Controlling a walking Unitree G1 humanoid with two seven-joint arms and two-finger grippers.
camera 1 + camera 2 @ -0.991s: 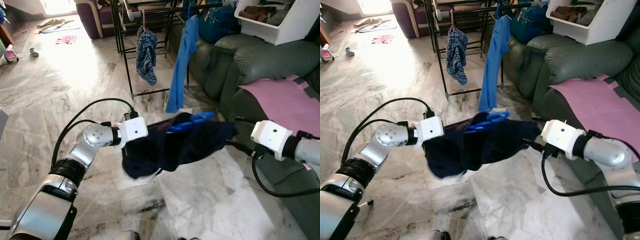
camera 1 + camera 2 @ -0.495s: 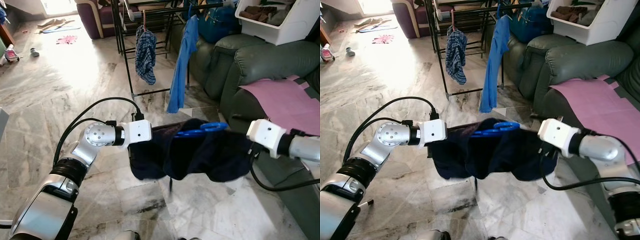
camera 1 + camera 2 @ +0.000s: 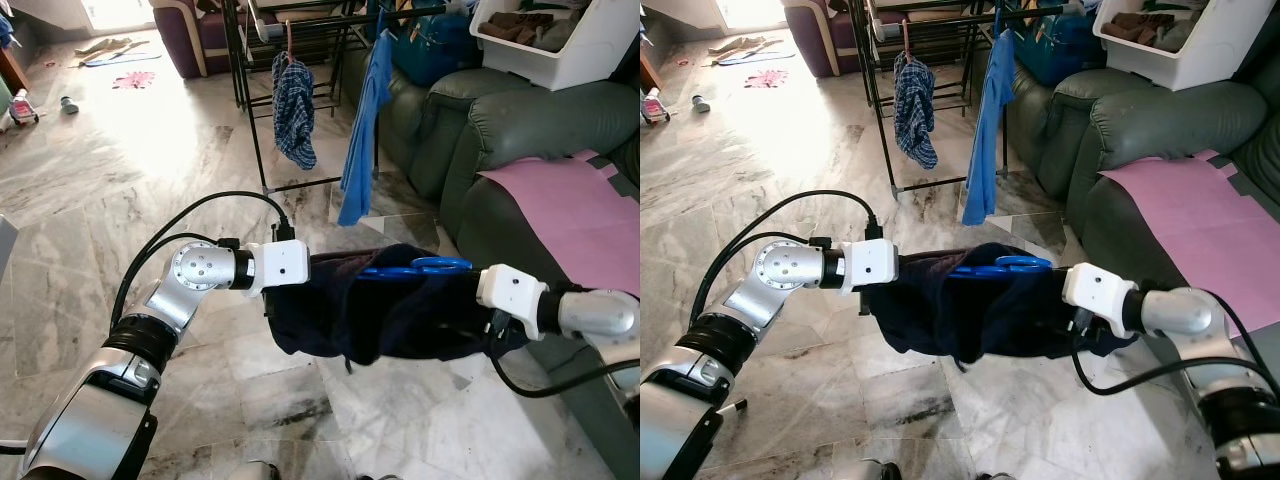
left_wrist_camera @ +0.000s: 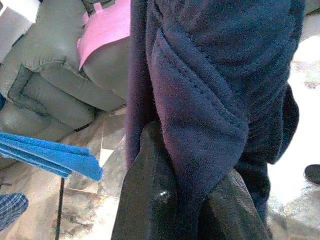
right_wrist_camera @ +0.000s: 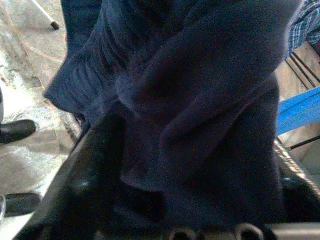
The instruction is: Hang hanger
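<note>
A dark navy garment (image 3: pixel 390 315) with a blue hanger (image 3: pixel 415 267) showing at its top edge hangs between my two arms, above the marble floor. My left gripper (image 4: pixel 192 200) is shut on the garment's left end, with cloth pinched between its black fingers (image 4: pixel 150 200). My right gripper (image 5: pixel 165 200) is open around the right end, its fingers apart on either side of the cloth. The black drying rack (image 3: pixel 250 100) stands ahead, well beyond the garment, with a plaid shirt (image 3: pixel 294 110) and a blue shirt (image 3: pixel 360 130) hanging on it.
A dark green sofa (image 3: pixel 520 130) runs along the right, with a pink cloth (image 3: pixel 570 205) on its seat and a white bin (image 3: pixel 560 35) on its back. A purple sofa (image 3: pixel 190 40) stands far behind the rack. Open marble floor (image 3: pixel 120 170) lies to the left.
The garment still hangs bunched between the arms. The hanger has shifted right and lies flatter. The right wrist has moved in towards the garment and a little lower.
</note>
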